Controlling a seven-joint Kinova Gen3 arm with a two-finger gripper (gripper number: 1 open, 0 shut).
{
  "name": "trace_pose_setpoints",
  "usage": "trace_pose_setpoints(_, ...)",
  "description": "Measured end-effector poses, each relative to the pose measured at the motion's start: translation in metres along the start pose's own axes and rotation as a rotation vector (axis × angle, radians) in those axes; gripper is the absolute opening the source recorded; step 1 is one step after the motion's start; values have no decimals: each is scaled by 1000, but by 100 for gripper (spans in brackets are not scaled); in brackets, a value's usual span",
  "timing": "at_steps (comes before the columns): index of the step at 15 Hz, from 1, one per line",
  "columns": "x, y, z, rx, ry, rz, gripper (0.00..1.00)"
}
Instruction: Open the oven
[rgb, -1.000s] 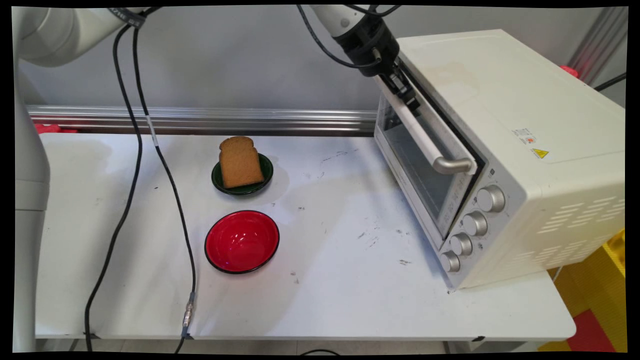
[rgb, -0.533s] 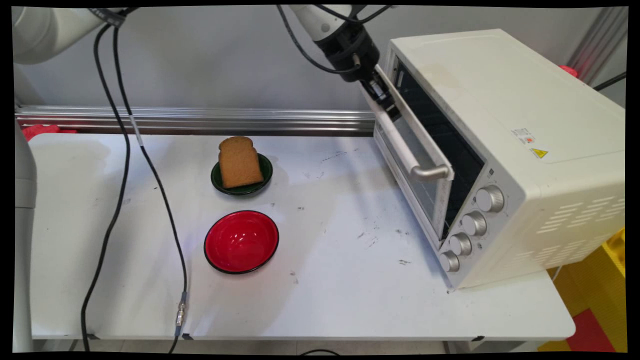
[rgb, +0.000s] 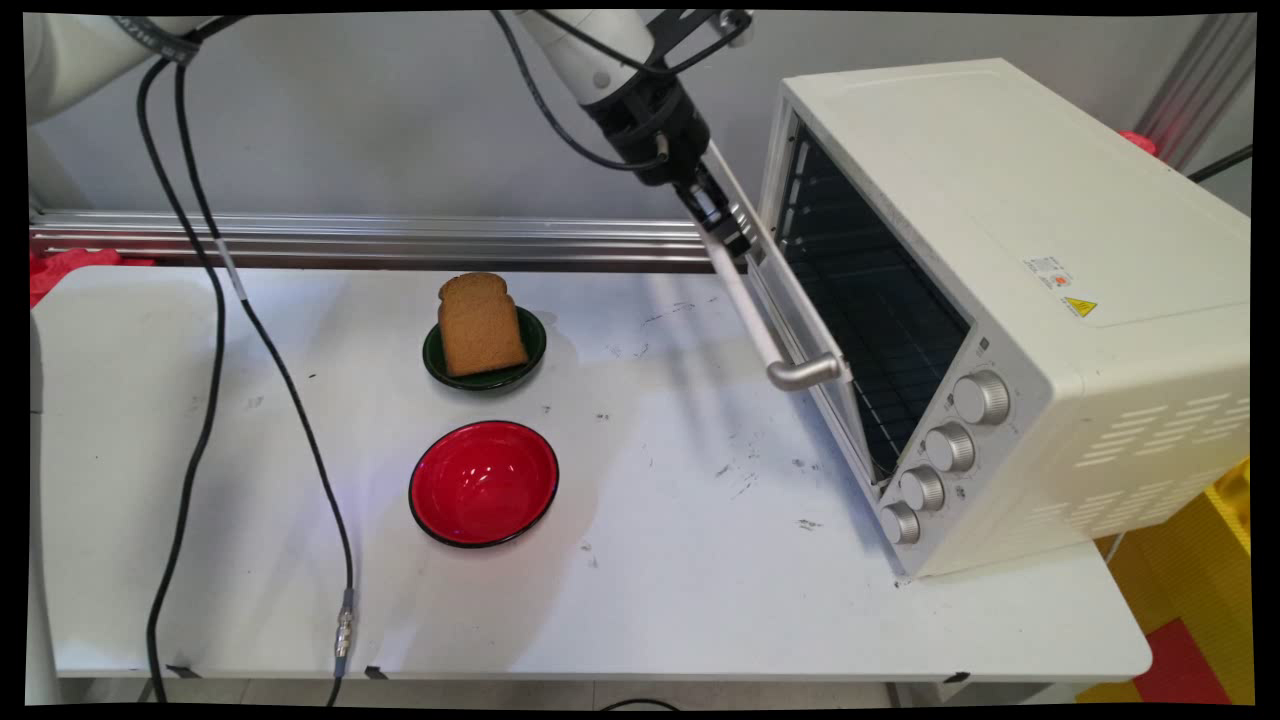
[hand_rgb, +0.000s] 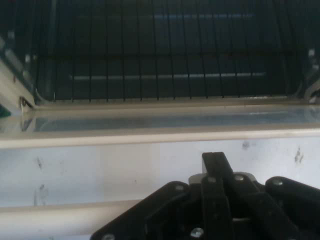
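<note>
bread (rgb: 481, 323) on plate (rgb: 531, 344) | bowl (rgb: 484, 483) in front | oven (rgb: 1010, 300) right, rack (hand_rgb: 160, 55) seemingly inside

Pincer (rgb: 722, 222) angled down-right, clamped

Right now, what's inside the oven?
Through the half-open door of the oven, only a dark wire rack shows, with nothing on it. The door and front frame hide the lower near corner.

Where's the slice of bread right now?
In the main view the slice of bread leans on the small dark green dish toward the table's far side, just behind the red bowl and left of the toaster oven.
</note>
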Motion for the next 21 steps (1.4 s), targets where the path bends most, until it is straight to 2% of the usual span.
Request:
trace_pose_setpoints(11,-55,-10,16,-16,-4,-46,0)
trace_pose_setpoints(21,-102,-15,38,-51,14,-31,0)
